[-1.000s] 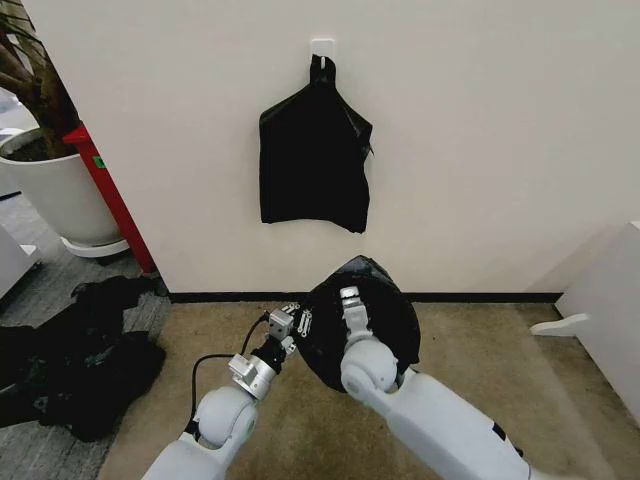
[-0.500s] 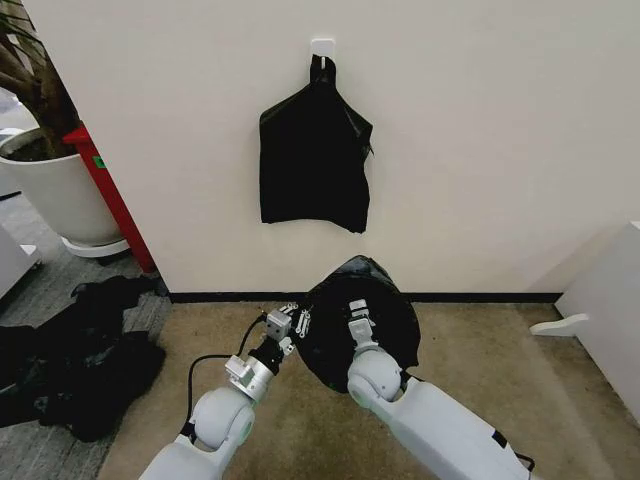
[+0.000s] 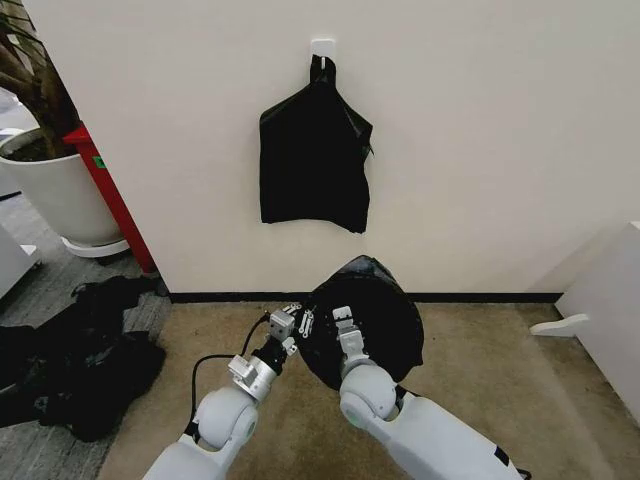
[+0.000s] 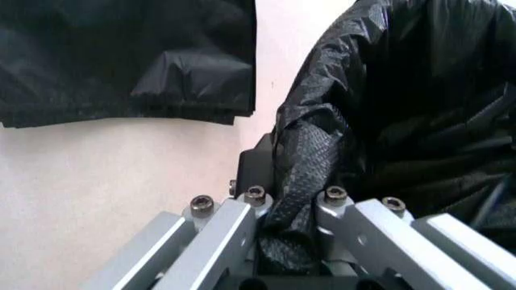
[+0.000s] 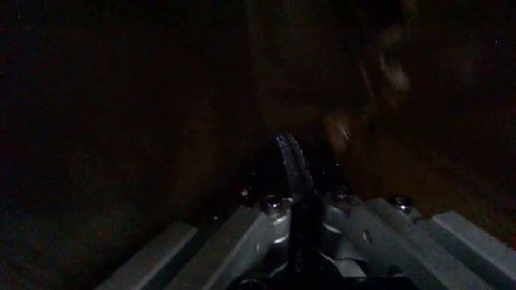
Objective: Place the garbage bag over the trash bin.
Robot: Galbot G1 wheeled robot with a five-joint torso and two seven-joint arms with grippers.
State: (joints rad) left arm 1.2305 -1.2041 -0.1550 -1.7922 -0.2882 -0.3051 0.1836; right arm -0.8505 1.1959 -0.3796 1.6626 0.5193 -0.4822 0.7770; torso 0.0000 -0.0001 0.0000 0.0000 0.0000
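Low by the wall, left hand (image 3: 290,322) pinches garbage bag (image 3: 375,310) edge from its left; right hand (image 5: 292,175), clamped shut, sits nearer its middle.

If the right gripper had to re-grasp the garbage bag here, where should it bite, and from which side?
Probably the bunched hem. The garbage bag hangs open with its mouth up, while the left gripper holds a gathered fold at its left edge. The right gripper would best come from the robot's side, low, onto a similar fold.
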